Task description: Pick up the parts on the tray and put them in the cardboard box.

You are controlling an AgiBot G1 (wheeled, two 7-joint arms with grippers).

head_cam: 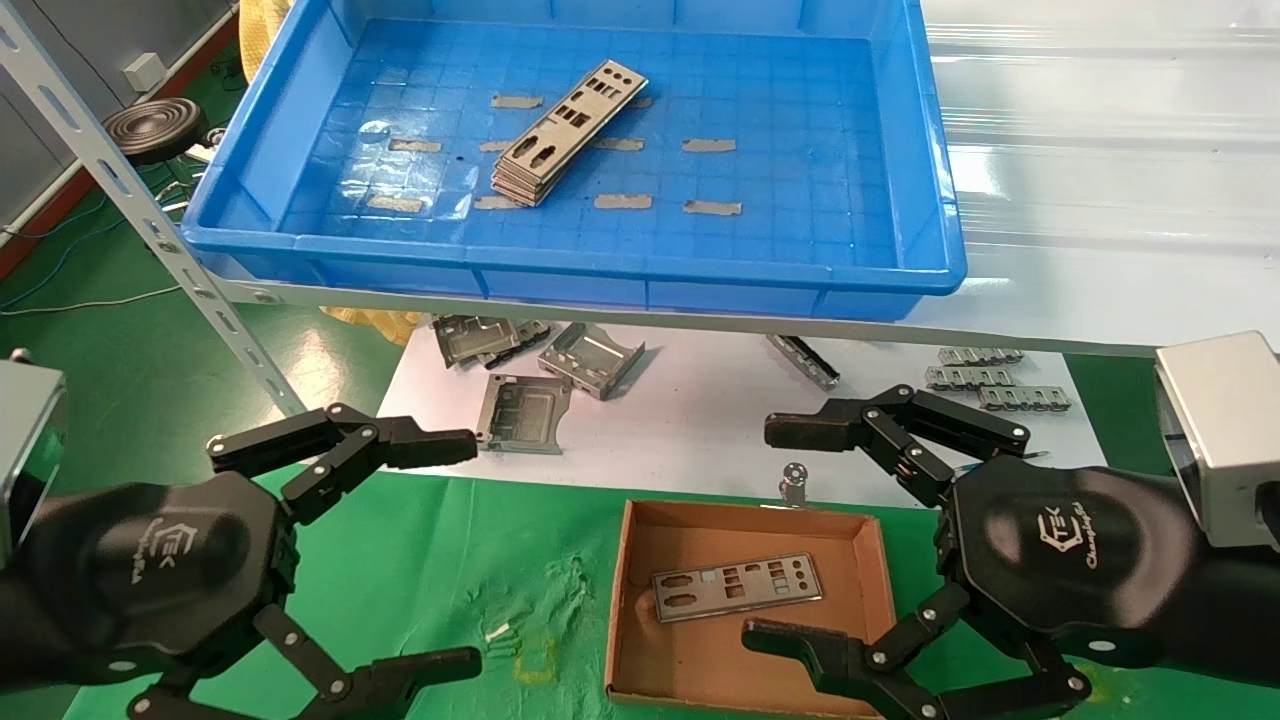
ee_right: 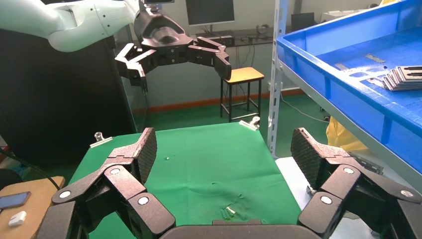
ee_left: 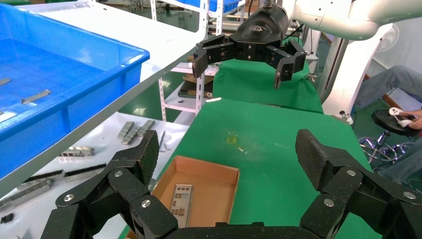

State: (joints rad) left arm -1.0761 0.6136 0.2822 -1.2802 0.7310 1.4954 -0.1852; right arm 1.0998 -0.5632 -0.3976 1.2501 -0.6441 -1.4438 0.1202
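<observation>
Where fanned in tray [head_cam: 900,150], parts [head_cam: 565,135] grey, punched, perhaps five.

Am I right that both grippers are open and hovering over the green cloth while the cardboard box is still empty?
Not quite: the cardboard box is not empty. The head view shows one plate lying flat in it. The rest holds: the left gripper and right gripper are both open over the green cloth.

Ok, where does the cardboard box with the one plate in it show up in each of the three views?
Head view: the cardboard box sits low and centre on the green cloth, one plate lying flat inside.
Left wrist view: the box shows low between that tool's fingers, plate inside.
Right wrist view: not in it.
Shared landmark: the blue tray.
</observation>
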